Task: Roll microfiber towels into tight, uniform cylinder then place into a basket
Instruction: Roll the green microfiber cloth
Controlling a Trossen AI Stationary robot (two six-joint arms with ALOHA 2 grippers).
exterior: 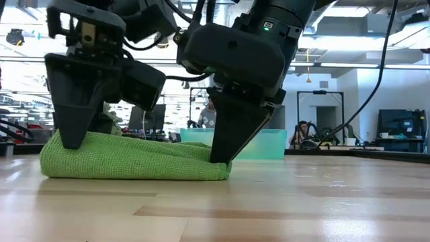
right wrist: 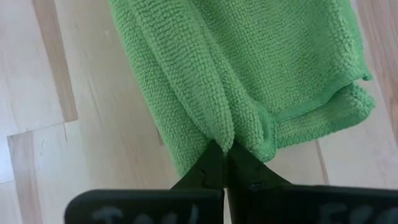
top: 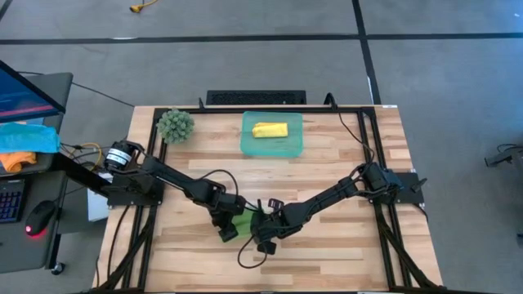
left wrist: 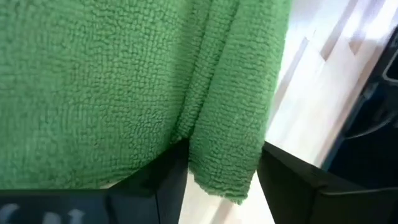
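The worktop [top: 343, 253] was of light wooden planks with a black frame along its edges. A folded green towel [top: 243, 224] lay flat on it, directly under the left gripper [top: 225, 233] and the right gripper [top: 263, 242]. Well beyond both grippers, the teal basket [top: 249, 147] stood on the wood. A green plant [top: 175, 125] rested to the left of the basket, near the corner.

The light green microfiber towel [right wrist: 249, 81] is nubbly looped cloth; the pale wooden plank tabletop [exterior: 282, 202] looks smooth with a slight sheen; the translucent teal plastic basket [top: 248, 144] is glossy.
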